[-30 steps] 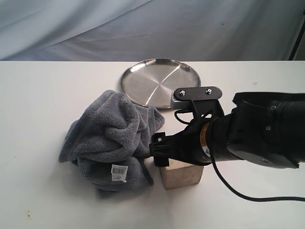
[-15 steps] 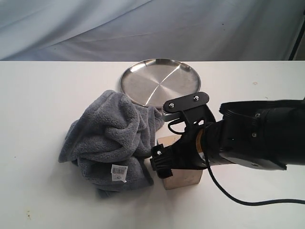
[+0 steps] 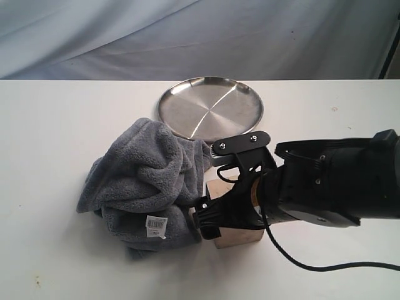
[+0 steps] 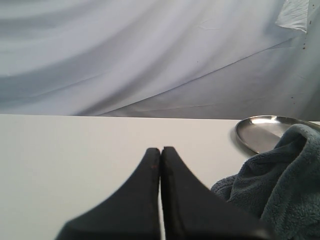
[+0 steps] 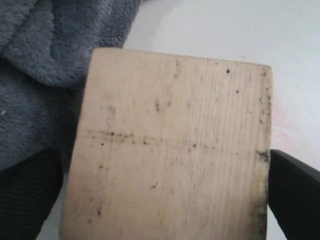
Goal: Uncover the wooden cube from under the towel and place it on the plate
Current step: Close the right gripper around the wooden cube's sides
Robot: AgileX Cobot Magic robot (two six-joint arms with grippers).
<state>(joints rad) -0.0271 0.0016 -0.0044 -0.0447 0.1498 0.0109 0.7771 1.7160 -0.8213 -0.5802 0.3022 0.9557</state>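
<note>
The wooden cube (image 3: 241,238) stands on the white table beside the towel (image 3: 147,181), uncovered and mostly hidden by my right arm in the exterior view. My right gripper (image 3: 229,216) is down over it. In the right wrist view the cube (image 5: 170,145) fills the space between the open gripper's (image 5: 162,167) two black fingers, with only thin gaps at its sides. The plate (image 3: 209,107) lies empty behind the towel. My left gripper (image 4: 160,149) is shut on nothing, well above the bare table, with the towel (image 4: 280,180) and plate (image 4: 265,131) beyond it.
The towel lies bunched in a heap, its white barcode tag (image 3: 156,226) at the front, and touches the cube's left side (image 5: 40,60). A grey cloth backdrop (image 3: 187,31) hangs behind the table. A black cable (image 3: 325,265) trails from the right arm.
My right arm has come down and slightly left over the cube, hiding more of it. Cube, towel and plate have not moved.
</note>
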